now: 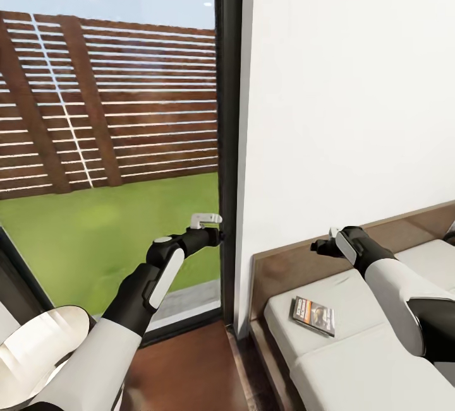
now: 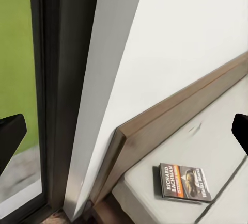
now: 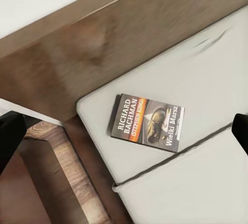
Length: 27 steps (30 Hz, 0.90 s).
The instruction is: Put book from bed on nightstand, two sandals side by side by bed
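Note:
The book (image 1: 313,315) lies flat on the off-white mattress (image 1: 354,367) of the bed, near its corner by the dark-brown headboard (image 1: 284,269). Its dark cover with an orange band and white lettering is plain in the right wrist view (image 3: 147,122) and the left wrist view (image 2: 185,181). My right gripper (image 1: 321,245) hovers above the headboard, over the book, with its fingers (image 3: 10,137) spread wide and empty. My left gripper (image 1: 210,221) is raised in front of the window frame, left of the bed, also open, with its fingers (image 2: 9,136) far apart. The sandals and the nightstand are out of view.
A tall dark-framed window (image 1: 229,146) fills the left, with grass and a slatted fence outside. A white wall (image 1: 354,83) rises behind the bed. Brown plank floor (image 1: 183,367) runs between window and bed frame (image 3: 62,167).

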### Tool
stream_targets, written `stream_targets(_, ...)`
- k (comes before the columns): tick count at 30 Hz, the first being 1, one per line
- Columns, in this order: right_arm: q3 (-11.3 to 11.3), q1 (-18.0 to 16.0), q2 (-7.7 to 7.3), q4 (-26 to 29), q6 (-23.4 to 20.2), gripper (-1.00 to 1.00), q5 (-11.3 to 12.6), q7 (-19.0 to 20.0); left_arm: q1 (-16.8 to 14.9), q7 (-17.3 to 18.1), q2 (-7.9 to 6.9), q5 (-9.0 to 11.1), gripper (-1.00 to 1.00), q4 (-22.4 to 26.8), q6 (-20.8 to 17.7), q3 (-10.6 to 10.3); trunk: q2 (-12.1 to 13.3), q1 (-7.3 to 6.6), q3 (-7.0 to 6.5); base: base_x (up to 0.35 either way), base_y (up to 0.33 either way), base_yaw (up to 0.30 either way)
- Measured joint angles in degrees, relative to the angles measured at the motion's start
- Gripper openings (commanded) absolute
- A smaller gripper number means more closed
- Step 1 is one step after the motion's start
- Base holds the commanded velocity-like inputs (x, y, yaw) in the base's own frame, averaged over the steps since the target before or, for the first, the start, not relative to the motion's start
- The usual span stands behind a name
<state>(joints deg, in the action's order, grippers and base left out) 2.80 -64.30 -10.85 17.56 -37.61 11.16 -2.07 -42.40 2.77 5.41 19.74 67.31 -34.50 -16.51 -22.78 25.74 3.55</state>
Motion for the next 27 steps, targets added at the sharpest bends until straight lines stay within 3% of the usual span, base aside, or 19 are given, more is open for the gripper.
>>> stream_targets(12, -0.05, 0.00, -0.17, -0.14, 0.00, 1.00, -0.04, -0.13, 0.00, 0.03, 0.02, 0.00, 1.00, 0.05, 0.10, 0.00, 0.00, 0.00, 0.04, 0.000, 0.000, 0.000)
stream_targets(27, -0.12, 0.00, -0.44, -0.25, -1.02, 1.00, 0.04, -0.11, 0.09, 0.07, -0.01, -0.01, 1.00, 0.07, 0.35, -0.05, 0.00, 0.00, 1.28, 0.000, 0.000, 0.000)
